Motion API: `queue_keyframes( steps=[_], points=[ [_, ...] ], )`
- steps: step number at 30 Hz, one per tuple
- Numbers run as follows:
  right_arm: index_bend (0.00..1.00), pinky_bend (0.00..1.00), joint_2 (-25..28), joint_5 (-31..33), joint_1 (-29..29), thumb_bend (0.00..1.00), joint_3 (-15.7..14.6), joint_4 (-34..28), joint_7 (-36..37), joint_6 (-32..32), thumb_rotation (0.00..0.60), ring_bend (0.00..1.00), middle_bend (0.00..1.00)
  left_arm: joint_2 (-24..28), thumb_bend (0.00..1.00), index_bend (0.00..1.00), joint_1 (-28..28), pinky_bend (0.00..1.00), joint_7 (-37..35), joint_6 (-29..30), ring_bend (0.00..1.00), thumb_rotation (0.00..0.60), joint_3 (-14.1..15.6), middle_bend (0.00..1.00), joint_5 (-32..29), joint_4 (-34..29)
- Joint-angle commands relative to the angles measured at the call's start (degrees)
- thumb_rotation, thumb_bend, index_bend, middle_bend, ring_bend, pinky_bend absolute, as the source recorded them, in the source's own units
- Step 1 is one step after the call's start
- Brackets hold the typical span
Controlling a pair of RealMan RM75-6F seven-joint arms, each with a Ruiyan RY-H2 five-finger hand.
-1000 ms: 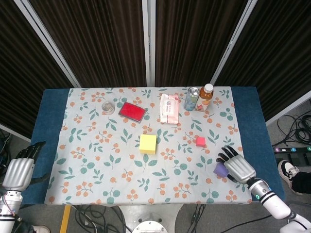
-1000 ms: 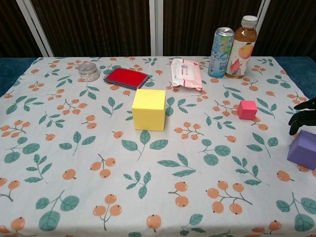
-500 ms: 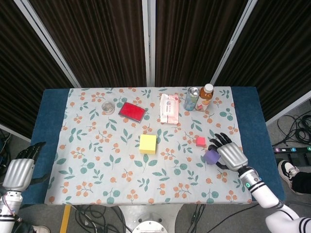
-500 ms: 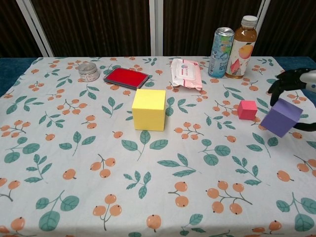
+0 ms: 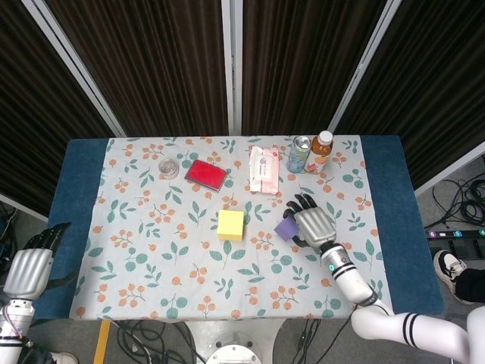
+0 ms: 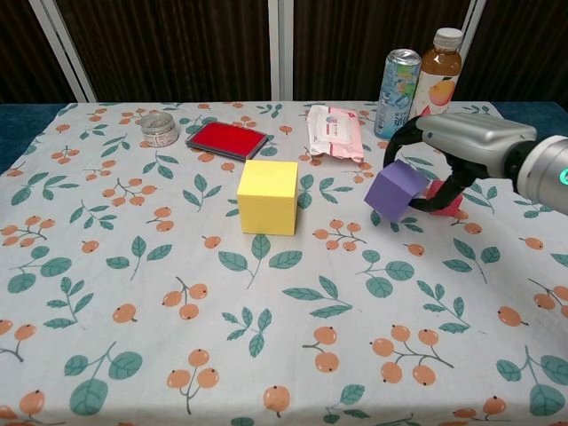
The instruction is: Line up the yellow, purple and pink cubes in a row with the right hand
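Dark curtain panels behind; the surface (image 5: 136, 250) wears a white cloth printed with leaves and orange berries over a blue top. Far edge holds a small round silver tin (image 5: 169, 167), a flat red rectangular pad (image 5: 206, 174), a pink-and-white wipes packet (image 5: 264, 170), a slim drink can (image 5: 300, 154) and a white-capped juice bottle (image 5: 321, 151).

Change: a second ago the small purple cube (image 6: 397, 189) sat near the right near edge of the cloth with the right hand (image 6: 461, 146) closing on it. Half a second ago it was already lifted and carried left. Now the right hand has brought it well inward, and its fingers (image 6: 401, 138) wrap the cube, which hangs tilted and clear of the cloth, just right of the large yellow cube (image 6: 267, 196). The small pink cube (image 6: 446, 201) is mostly hidden behind the hand in the chest view, apparently unmoved, on the cloth right of centre. The yellow cube has not shifted. The left hand (image 5: 30, 265) stays off the left near corner, holding nothing; fingers curved loosely, whether spread or curled I cannot tell.

Meaning: transport of the purple cube is nearly over. It looks headed for the gap between the yellow and pink cubes, which would give the row. Still needed, by my reading: level the cube, set it down in line with the yellow one, release. Pink may need a nudge afterwards.
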Motion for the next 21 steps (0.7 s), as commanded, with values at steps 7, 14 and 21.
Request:
queue_keyframes(
  steps=[7,14,21],
  points=[
    [0.49,0.0,-6.49,7.92,4.36,0.21,1.65,3.4,-6.77,0.31,0.6,0.0,0.15,-0.23,0.19,0.14,0.01,0.23,-0.15,-0.08,0.17,0.6,0.07,0.22,-0.02,0.32],
    [0.4,0.0,-8.26,10.24,5.4,0.2,1.49,4.79,-7.65,0.63,0.6,0.0,0.14,-0.41,0.19,0.14,0.05,0.23,-0.58,-0.1,0.17,0.6,0.09,0.22,-0.06,0.79],
    [0.27,0.0,-6.84,12.83,5.82,0.2,1.02,3.39,-7.2,-1.01,0.6,0.0,0.14,-0.55,0.19,0.14,-0.12,0.23,-0.66,-0.22,0.17,0.6,0.06,0.22,0.1,0.88]
  ],
)
